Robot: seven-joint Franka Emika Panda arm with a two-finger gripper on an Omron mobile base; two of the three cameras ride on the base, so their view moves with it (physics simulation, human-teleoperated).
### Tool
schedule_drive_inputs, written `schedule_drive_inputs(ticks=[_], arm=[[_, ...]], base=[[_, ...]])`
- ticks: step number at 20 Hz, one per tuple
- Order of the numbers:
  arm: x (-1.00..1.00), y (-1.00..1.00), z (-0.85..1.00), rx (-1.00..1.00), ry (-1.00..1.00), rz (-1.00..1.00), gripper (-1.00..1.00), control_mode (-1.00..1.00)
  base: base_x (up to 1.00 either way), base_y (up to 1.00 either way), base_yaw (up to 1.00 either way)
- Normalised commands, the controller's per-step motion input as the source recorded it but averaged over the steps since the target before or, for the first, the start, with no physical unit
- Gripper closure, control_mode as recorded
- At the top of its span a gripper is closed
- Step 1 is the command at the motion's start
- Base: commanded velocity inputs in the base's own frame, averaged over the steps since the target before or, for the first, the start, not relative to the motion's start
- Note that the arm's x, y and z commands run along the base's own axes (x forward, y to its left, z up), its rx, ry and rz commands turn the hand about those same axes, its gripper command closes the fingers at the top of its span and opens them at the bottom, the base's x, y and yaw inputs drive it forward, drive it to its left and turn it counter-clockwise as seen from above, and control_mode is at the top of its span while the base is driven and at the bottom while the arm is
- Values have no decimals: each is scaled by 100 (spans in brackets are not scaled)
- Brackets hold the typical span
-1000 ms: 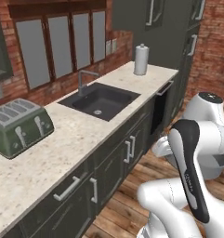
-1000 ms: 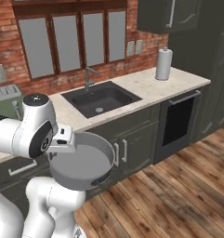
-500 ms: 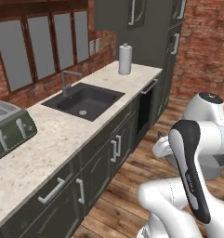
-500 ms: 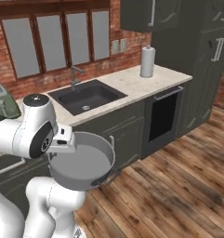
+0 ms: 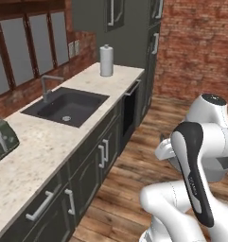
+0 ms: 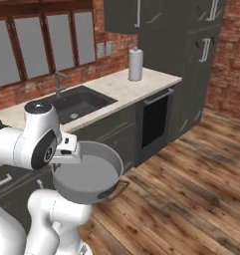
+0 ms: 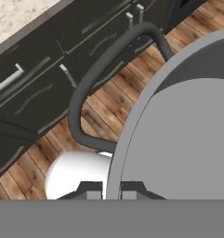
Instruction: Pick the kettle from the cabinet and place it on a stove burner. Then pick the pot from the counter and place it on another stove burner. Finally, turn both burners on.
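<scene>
Left base view: beige speckled stone counter (image 5: 49, 137) running from 7 to 1 o'clock, carrying a dark sink (image 5: 65, 106), a white paper-towel roll (image 5: 106, 60) and a green toaster (image 5: 1, 141). No stove in sight, so placing the pot and lighting both burners appear still to do.

Right base view: wide round grey metal pot (image 6: 87, 172) held clear of the counter at 7 o'clock, above the wooden floor (image 6: 191, 189).

Hand view: pincer (image 7: 112, 193) closed on the pot's rim, at 6 o'clock; loop handle (image 7: 92, 81) at 11 o'clock.

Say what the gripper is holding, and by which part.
The pot, held by its rim: the gripper has its jaws shut on the rim's edge, beside a loop handle.
</scene>
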Motion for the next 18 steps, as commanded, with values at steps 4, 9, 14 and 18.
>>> schedule_drive_inputs(ticks=[4,9,14,18], arm=[[0,0,0,0,0,0,100,100],[0,0,0,0,0,0,100,100],[0,0,0,0,0,0,100,100],[0,0,0,0,0,0,100,100]], base=[[7,-19,-30],[11,-12,-32],[25,-11,-32],[15,-16,-31]])
